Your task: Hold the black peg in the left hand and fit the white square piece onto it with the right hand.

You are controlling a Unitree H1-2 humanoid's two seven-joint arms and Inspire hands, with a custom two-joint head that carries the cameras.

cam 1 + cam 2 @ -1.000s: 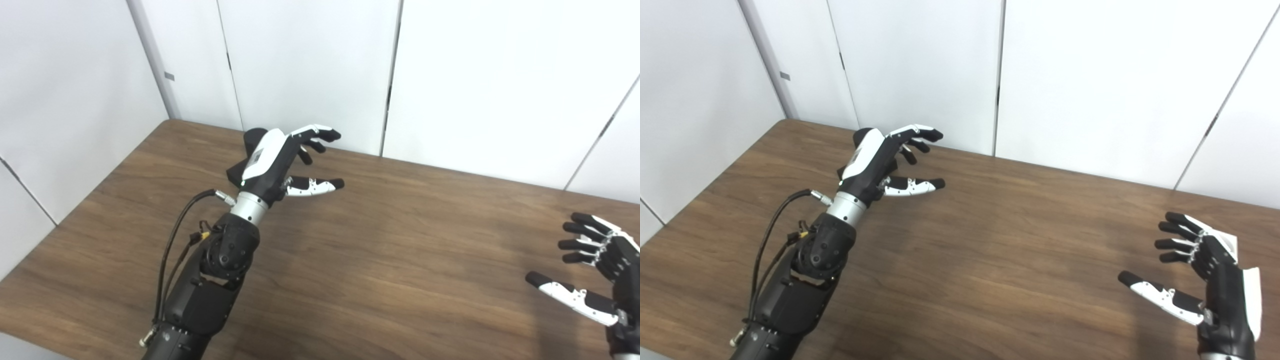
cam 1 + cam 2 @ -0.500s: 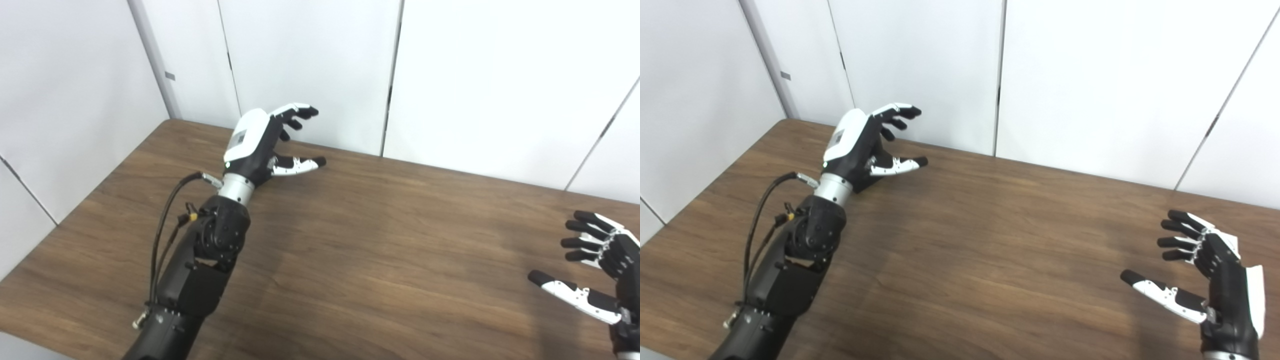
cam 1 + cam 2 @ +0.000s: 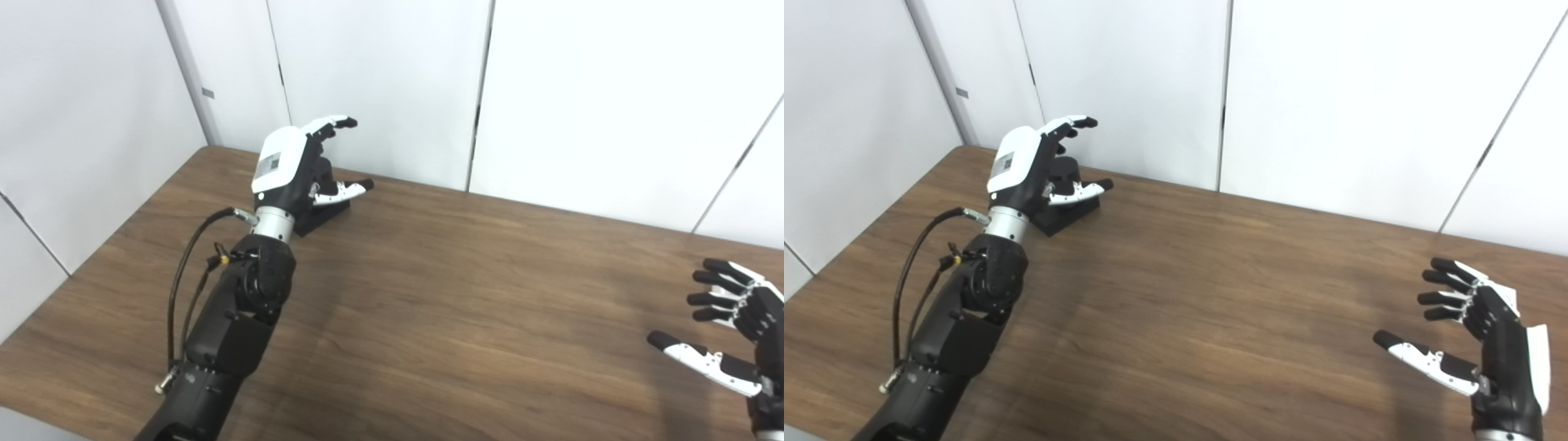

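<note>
The black peg stands upright on a black base at the table's far left, near the wall. My left hand is open right at it. Its fingers arch above the peg and the thumb reaches across the front, without closing on it. In the left eye view the hand hides most of the peg and only the base shows. My right hand hovers open and holding nothing at the lower right. I see a white square piece partly hidden behind it in both views.
The wooden table runs from the white panelled wall to the picture's bottom edge. Its left edge slants close to the left arm. A black cable loops beside the left forearm.
My left hand has swung left and further back, from beside the peg to around it, fingers still spread. The right hand has barely moved.
</note>
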